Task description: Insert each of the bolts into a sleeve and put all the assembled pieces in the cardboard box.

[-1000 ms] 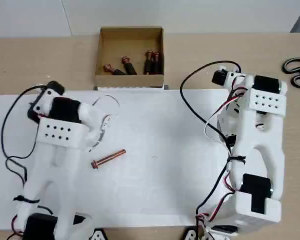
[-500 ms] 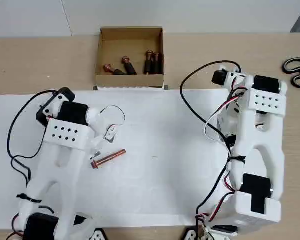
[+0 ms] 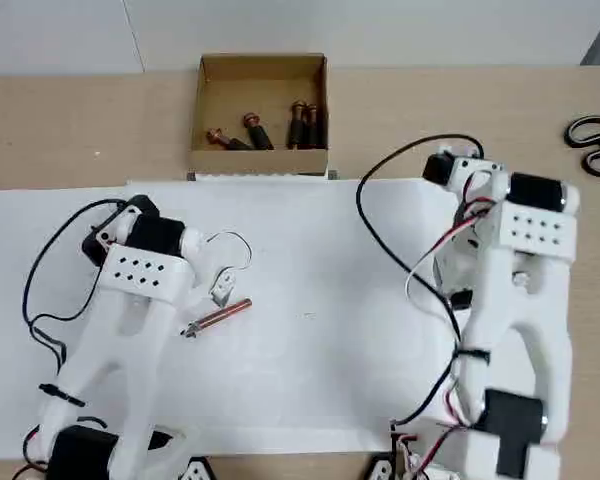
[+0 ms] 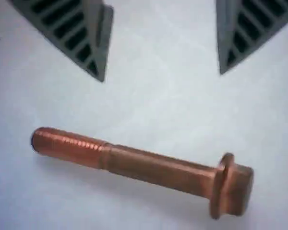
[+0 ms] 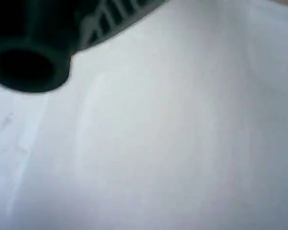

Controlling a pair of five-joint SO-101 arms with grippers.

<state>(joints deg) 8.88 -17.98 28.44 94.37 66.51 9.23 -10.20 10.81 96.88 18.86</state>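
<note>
The left gripper (image 4: pixel 162 75) hangs open just above the copper bolt (image 4: pixel 139 167), which lies flat on the white sheet (image 3: pixel 330 380). The right gripper (image 5: pixel 62 43) grips a black sleeve (image 5: pixel 26 67). Assembled pieces (image 3: pixel 302 125) lie in the cardboard box (image 3: pixel 260 160).

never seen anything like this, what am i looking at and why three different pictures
Two small white robot arms sit side by side at a table: the left arm and right arm. The wide picture looks down from above; the other two come from cameras on each wrist. The left hand is open near a copper bolt lying on white paper, holding nothing. The right wrist camera shows a dark tube, probably a sleeve; whether it's gripped, I can't tell. The cardboard box holds finished pieces.
</note>
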